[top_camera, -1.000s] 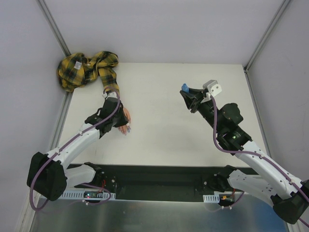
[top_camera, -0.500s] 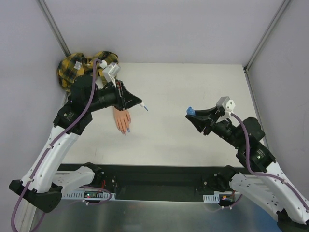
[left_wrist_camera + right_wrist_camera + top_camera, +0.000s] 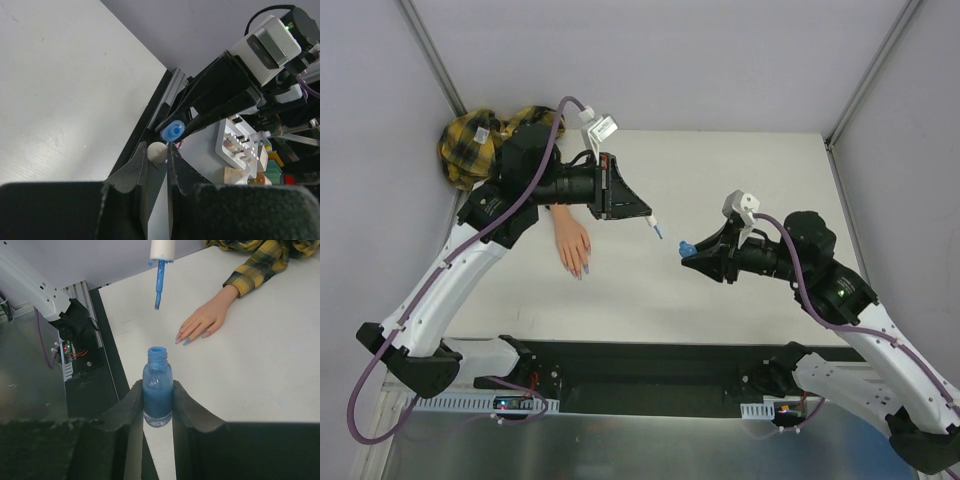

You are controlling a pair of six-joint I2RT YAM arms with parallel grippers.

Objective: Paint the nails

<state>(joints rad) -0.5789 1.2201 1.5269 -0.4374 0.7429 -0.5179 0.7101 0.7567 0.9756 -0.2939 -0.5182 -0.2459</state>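
Item 1, left gripper [image 3: 642, 212]: closed on the white cap [image 3: 157, 152] of the brush [image 3: 659, 231]. I note it has swung rightward, off the mannequin hand [image 3: 572, 245].

Item 2, right gripper [image 3: 694, 250]: clamped on the open blue bottle [image 3: 157, 385], carried leftward. The brush tip hangs just above the bottle's mouth, not touching.

Item 3, nails [image 3: 580, 268]: resting on the table [image 3: 740, 170], left of and nearer me than the left gripper, apart from both grippers.

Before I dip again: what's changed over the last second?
The left gripper, shut on the brush, rose from over the mannequin hand and swung right toward the middle. The right gripper, shut on the open blue bottle, drew nearer and slightly left to meet it. Both grips are unchanged; the hand and plaid sleeve stayed put.
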